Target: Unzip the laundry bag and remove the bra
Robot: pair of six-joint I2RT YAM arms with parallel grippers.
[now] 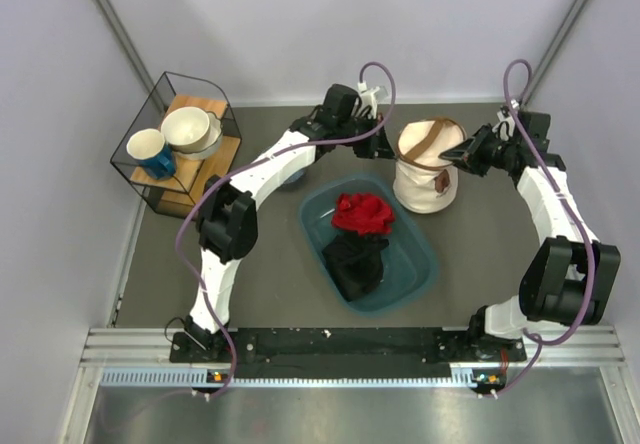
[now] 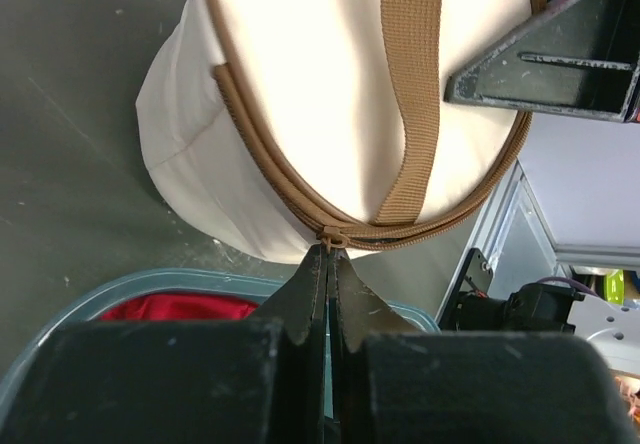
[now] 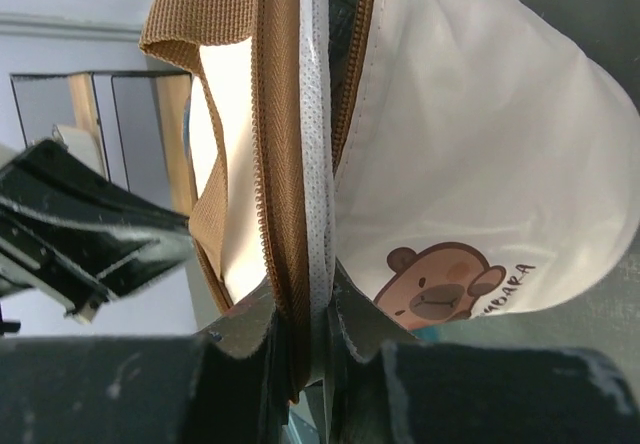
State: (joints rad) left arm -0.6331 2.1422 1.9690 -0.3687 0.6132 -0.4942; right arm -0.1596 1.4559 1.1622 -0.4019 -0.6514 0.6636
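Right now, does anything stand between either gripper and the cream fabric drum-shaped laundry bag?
Nothing visible. On the laundry bag, the left gripper pinches the brown zipper pull; the right gripper clamps the rim.

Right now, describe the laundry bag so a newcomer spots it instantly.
Find the teal tub mid-table. Just beyond its far-right corner stands the laundry bag: the only cream fabric drum, with brown zipper rim, brown strap and cartoon bear print.

Your surroundings, itemised.
- Walls (image 1: 300, 24): plain, pale grey-white, on three sides of you, evenly lit.
- Left corner post (image 1: 112, 19) and right corner post (image 1: 572, 19): grey metal.
- Table (image 1: 260, 294): dark grey matte top.
- Near edge: aluminium rail (image 1: 130, 342), then brushed metal sheet (image 1: 300, 419).
- Far left: black wire rack (image 1: 166, 75) with wooden shelves (image 1: 196, 104).
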